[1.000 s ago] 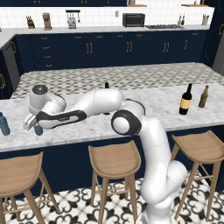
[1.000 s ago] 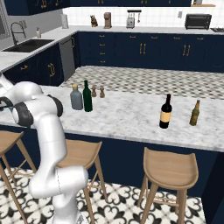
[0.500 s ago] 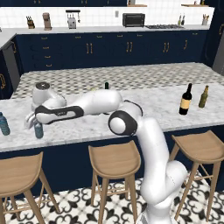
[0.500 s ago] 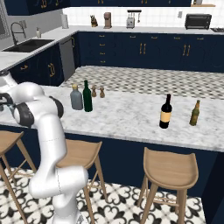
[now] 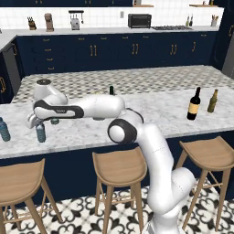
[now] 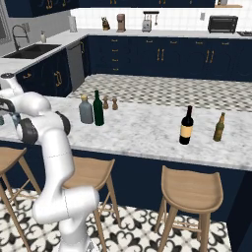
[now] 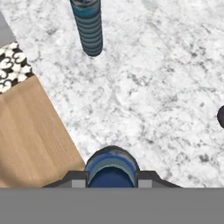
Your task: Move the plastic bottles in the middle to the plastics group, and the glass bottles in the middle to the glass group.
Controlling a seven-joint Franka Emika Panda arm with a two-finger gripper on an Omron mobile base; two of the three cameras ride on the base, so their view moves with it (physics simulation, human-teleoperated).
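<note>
My gripper (image 7: 111,174) is shut on a small pale-blue plastic bottle (image 7: 111,166), seen from above between the finger tips. In the left base view the bottle (image 5: 40,132) hangs upright under the gripper (image 5: 38,124), low over the counter's left front. One bottle of the plastics group (image 5: 4,130) stands just left of it, also visible in the hand view (image 7: 89,26). The green glass bottle (image 6: 98,109) and the squat grey glass bottle (image 6: 85,110) stand mid-counter. The glass group, a dark wine bottle (image 6: 186,126) and an olive bottle (image 6: 219,127), stands at the right.
Two small shakers (image 6: 110,104) stand behind the middle bottles. Wooden stools (image 5: 119,163) line the counter's front edge; one seat (image 7: 30,140) lies right below the held bottle's side. The marble counter (image 5: 151,114) stretches wide between the groups.
The arm's wrist has lifted slightly; the gripper and the held bottle have stayed at nearly the same spot beside the other plastic bottle.
</note>
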